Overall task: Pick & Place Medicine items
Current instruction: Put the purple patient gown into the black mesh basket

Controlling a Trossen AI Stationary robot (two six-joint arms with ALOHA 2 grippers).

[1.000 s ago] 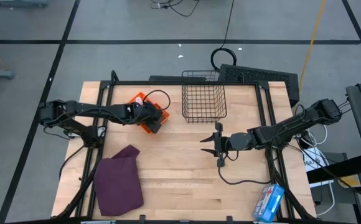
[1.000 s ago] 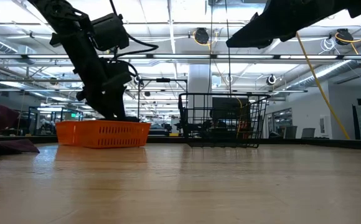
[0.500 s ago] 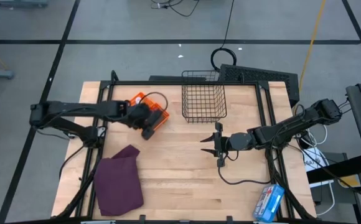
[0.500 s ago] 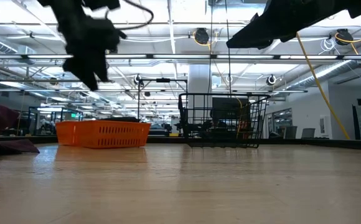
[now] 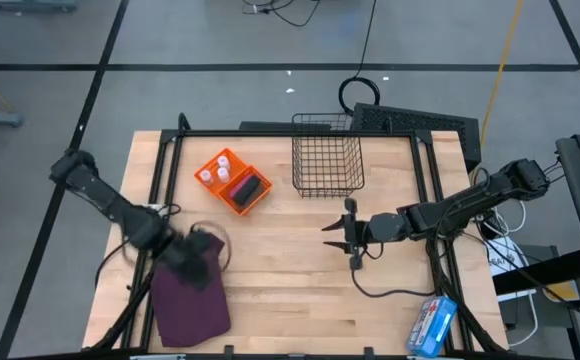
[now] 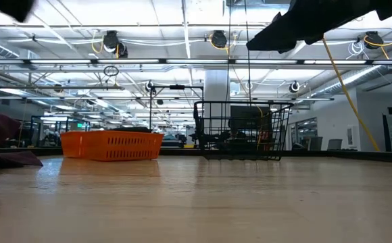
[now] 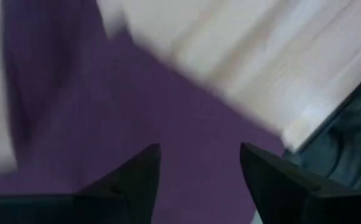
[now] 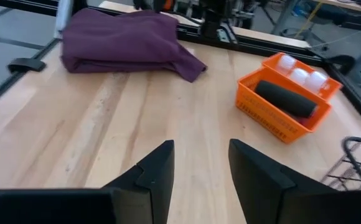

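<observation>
Three small white bottles (image 5: 217, 169) sit together in one end of the orange tray (image 5: 238, 199), beside a black cylinder (image 5: 251, 188). The right wrist view shows the same bottles (image 8: 301, 73) in the tray (image 8: 274, 121). My left gripper (image 5: 192, 262) hangs open above the maroon cloth (image 5: 185, 305). In its own wrist view, the left gripper (image 7: 196, 171) has the cloth (image 7: 106, 124) spread below its fingers. My right gripper (image 5: 335, 232) waits open over the bare table right of centre, and its wrist view has the right gripper (image 8: 199, 165) facing the tray.
A black wire basket (image 5: 326, 163) stands at the far edge, right of the tray, and shows in the low view (image 6: 242, 131). A blue-and-white packet (image 5: 432, 325) lies at the near right corner. Bare wood lies between cloth and right gripper.
My left gripper has risen out of the orange tray and swung toward the table's near left, ending above the maroon cloth. The bottles and black cylinder in the tray, hidden by the arm before, now show. The right arm has kept still.
</observation>
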